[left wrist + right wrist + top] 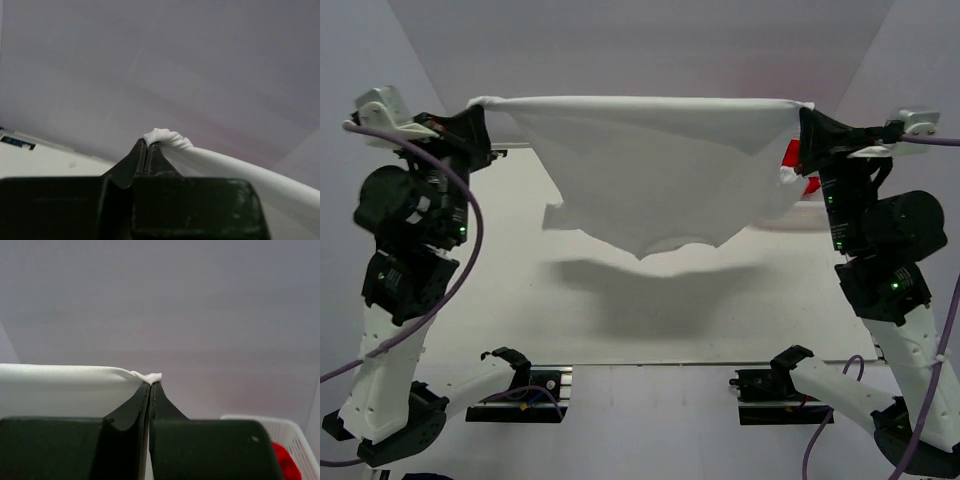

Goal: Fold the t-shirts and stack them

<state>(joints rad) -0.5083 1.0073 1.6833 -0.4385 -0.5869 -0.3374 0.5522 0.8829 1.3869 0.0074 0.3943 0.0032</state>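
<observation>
Hanging stretched between both pairs of fingers, the white t-shirt is clamped at its corners by the left gripper and right gripper, with the red t-shirt below and right of the right fingers.

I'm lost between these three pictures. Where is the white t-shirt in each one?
Top external: white t-shirt hangs spread across the upper middle, between the left gripper and right gripper.
Left wrist: bunched corner above the shut gripper, edge running lower right.
Right wrist: corner at the gripper tips, cloth stretching left.
Shared landmark: the taut top edge, ending at each pinched corner.
</observation>
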